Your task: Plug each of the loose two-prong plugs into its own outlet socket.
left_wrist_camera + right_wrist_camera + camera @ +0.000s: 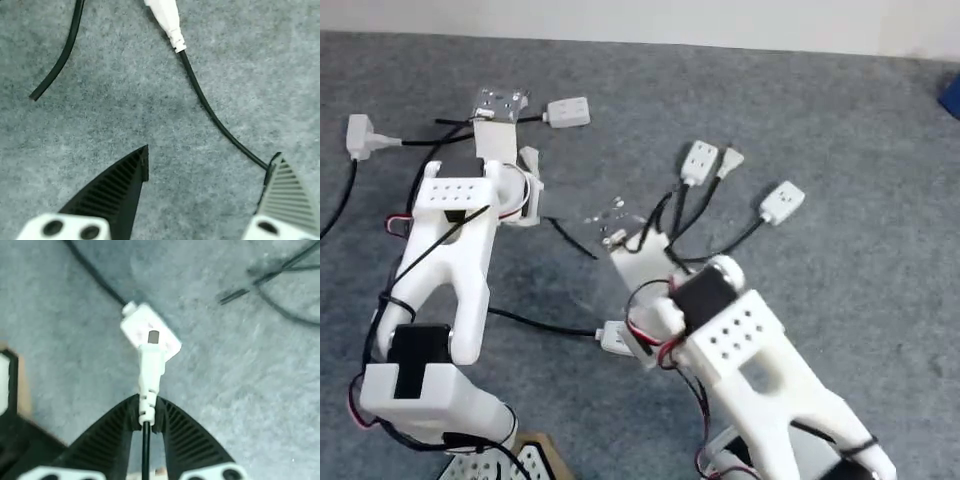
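My right gripper (146,412) is shut on a white two-prong plug (151,367) at its cable end. The plug's nose is in the air above a white outlet socket (136,327) lying on the grey carpet. In the high view that socket (613,338) lies just beside the right arm's wrist. My left gripper (212,157) is open a little above the carpet with nothing between its fingers. A white plug end (167,22) and its black cable (210,112) lie ahead of it. From above, the left gripper (525,185) hangs at the left of the table.
More white sockets lie about: one at the back (568,112), two at the right (698,160) (782,200), with a small plug (729,158) between them. A plugged pair (360,135) sits far left. Black cables cross the middle, and one loose cable end (34,95) lies near the left gripper.
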